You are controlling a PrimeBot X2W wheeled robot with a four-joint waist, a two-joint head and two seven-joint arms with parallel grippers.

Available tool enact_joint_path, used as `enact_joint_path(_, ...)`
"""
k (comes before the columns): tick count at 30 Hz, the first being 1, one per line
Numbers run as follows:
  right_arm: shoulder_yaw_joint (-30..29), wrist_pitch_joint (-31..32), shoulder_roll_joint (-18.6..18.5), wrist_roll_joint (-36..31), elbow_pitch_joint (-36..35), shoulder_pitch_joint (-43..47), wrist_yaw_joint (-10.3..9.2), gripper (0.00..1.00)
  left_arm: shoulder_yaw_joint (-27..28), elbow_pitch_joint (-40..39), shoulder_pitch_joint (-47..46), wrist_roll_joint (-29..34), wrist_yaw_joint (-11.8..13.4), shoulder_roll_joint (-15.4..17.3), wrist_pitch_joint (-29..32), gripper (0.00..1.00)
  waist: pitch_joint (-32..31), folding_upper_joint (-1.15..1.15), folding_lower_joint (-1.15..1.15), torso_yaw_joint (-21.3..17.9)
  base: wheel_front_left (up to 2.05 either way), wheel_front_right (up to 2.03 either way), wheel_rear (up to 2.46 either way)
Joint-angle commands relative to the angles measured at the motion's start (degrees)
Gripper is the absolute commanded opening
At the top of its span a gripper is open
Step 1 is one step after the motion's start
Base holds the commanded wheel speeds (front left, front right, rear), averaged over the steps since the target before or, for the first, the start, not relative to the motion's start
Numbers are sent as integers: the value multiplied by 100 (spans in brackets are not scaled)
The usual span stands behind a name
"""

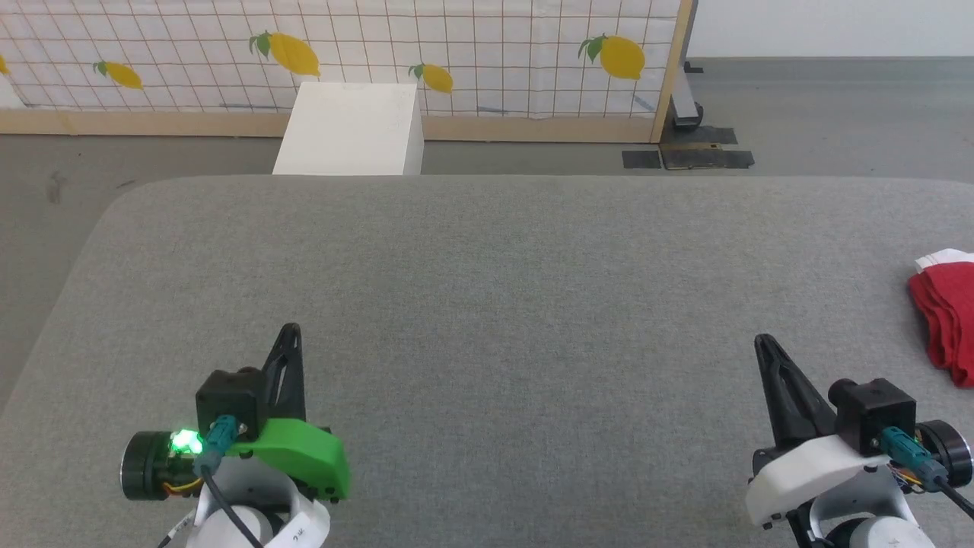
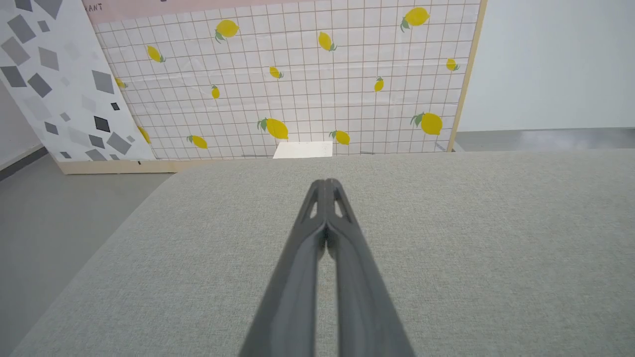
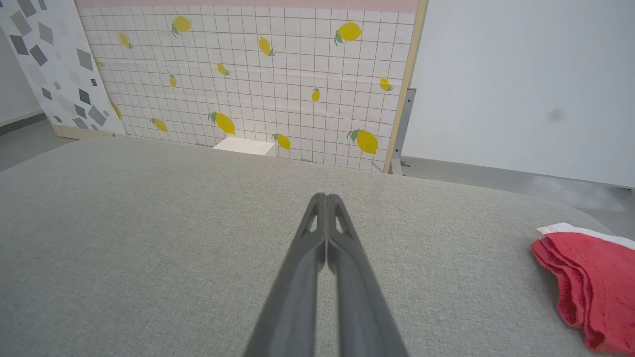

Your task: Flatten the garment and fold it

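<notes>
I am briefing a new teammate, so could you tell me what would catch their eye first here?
The bright red garment lies folded at the right edge of the grey table. Behind it stands a lemon-print panel with a white box before it. The left fingers and right fingers are shut near the front edge.

Grey fabric-covered table [image 1: 487, 304], folded red garment [image 1: 947, 320] at its right edge
</notes>
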Motion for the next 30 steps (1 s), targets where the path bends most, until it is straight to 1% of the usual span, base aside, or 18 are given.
enact_joint_path(1, 26, 24, 19, -51, 24, -90, -7, 0, 116, -24, 134, 122, -70, -98, 32, 0, -7, 0, 0, -4, 0, 0, 0)
enact_joint_path(14, 94, 93, 41, -115, 49, -125, -8, 0, 551, -37, 296, 489, -324, -381, 152, 0, -58, 0, 0, -35, 0, 0, 0)
enact_joint_path(30, 94, 93, 41, -115, 49, -125, -8, 0, 551, -37, 296, 489, -324, -381, 152, 0, -58, 0, 0, -35, 0, 0, 0)
